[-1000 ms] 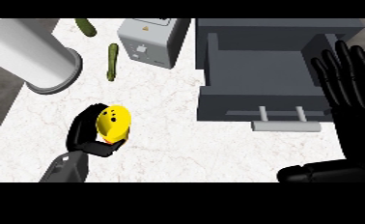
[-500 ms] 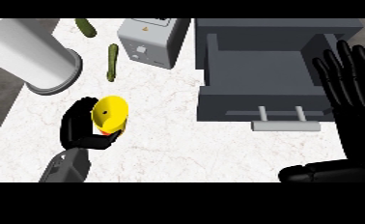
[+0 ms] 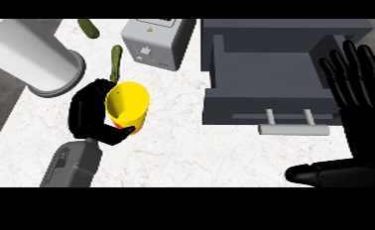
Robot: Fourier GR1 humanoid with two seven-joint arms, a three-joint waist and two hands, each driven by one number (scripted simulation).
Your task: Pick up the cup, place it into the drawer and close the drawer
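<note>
Carry step: left hand (image 3: pixel 92 112) was curled round cup (image 3: pixel 128 102) near counter's (image 3: pixel 190 144) left edge; next needed a move over open drawer (image 3: pixel 271 70); right hand (image 3: pixel 359 105) straight-fingered, resting.

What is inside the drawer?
Inside the drawer only its bare grey floor shows. The open right hand covers its right side, so that part cannot be checked. The cup is outside it, held in the left hand.
</note>
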